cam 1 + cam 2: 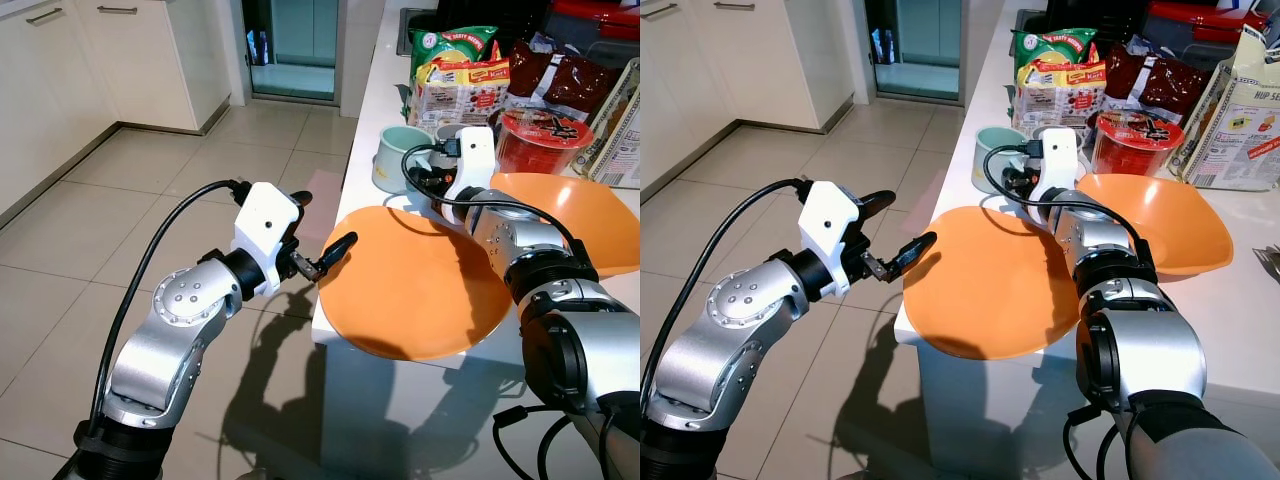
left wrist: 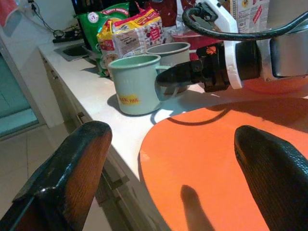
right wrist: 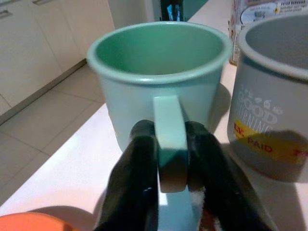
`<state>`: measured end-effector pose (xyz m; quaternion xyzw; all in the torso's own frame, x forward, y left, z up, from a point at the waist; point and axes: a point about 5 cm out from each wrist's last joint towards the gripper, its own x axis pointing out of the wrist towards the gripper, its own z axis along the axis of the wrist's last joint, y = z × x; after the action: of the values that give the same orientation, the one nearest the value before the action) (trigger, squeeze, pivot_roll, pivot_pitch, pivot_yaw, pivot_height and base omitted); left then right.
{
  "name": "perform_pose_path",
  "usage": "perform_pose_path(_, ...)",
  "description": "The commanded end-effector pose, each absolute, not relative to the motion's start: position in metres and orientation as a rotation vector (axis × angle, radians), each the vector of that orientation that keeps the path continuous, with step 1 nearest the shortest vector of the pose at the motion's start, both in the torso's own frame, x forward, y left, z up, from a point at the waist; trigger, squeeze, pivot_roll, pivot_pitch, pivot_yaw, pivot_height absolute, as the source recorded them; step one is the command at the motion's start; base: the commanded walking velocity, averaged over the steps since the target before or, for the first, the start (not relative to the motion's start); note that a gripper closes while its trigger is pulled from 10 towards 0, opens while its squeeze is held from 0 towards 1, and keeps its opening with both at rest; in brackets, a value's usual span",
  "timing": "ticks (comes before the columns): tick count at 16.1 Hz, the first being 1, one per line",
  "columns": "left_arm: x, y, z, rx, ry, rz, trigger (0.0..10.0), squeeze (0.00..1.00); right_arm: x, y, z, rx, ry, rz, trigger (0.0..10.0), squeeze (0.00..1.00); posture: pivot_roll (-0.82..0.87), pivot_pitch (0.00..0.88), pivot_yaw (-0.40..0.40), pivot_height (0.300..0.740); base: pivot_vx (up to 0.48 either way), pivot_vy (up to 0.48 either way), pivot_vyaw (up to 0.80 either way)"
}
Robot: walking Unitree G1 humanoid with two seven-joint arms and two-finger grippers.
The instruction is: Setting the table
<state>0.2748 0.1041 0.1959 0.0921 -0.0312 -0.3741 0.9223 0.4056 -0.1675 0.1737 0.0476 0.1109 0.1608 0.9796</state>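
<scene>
Right end effector [image 3: 168, 159]: both black fingers pinch the handle of the green mug [image 3: 159, 72], one on either side, the mug standing upright on the white worktop [image 1: 375, 110]. Grey mug [image 3: 276, 96]: just beside the green one, at about 3 o'clock from it in the head views, upright, with a yellow label and red lettering; whether the two mugs touch cannot be told. Right arm [image 1: 1095, 250]: reaches across the near orange plate [image 1: 415, 285] toward the mugs at 12 o'clock. The plate lies flat at the worktop's front corner, its rim overhanging the edge at 6 and 9 o'clock. Orange bowl [image 1: 1160, 220]: at 3 o'clock from the plate, partly behind the arm. Left end effector [image 1: 322, 233]: held in the air over the tiled floor [image 1: 120, 200] at 9 o'clock from the plate, fingers spread wide and gripping nothing, the lower fingertip over the plate's rim. Packaged food [image 1: 460, 75]: a green packet, a noodle pack, dark bags, a red-lidded cup [image 1: 540, 140] and a carton [image 1: 1245, 110] crowd the worktop at 12 to 2 o'clock behind the mugs.
</scene>
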Motion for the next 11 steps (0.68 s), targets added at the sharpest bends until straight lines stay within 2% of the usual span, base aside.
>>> perform_pose_path(1, 0.277, 0.104, 0.2, 0.203, -0.084, -0.772, 10.0, 0.0, 0.41, -0.165, 0.188, 0.114, 0.174, 0.331, 0.0, 0.0, 0.04, 0.0, 0.029, 0.74, 0.0, 0.0, 0.0)
perform_pose_path(5, 0.279, 0.108, 0.202, 0.215, -0.105, -0.715, 10.0, 0.0, 0.412, -0.162, 0.197, 0.131, 0.121, 0.338, 0.0, 0.0, 0.05, 0.0, 0.017, 0.74, 0.0, 0.0, 0.0)
perform_pose_path(8, 0.299, 0.126, 0.209, 0.213, -0.133, -0.459, 10.0, 0.0, 0.414, -0.15, 0.24, 0.113, -0.098, 0.42, 0.0, 0.0, 0.05, 0.0, 0.008, 0.74, 0.0, 0.0, 0.0)
perform_pose_path(11, 0.3, 0.134, 0.215, 0.203, -0.153, -0.378, 10.0, 0.0, 0.405, -0.144, 0.267, 0.092, -0.263, 0.436, 0.0, 0.0, 0.06, 0.0, -0.006, 0.74, 0.0, 0.0, 0.0)
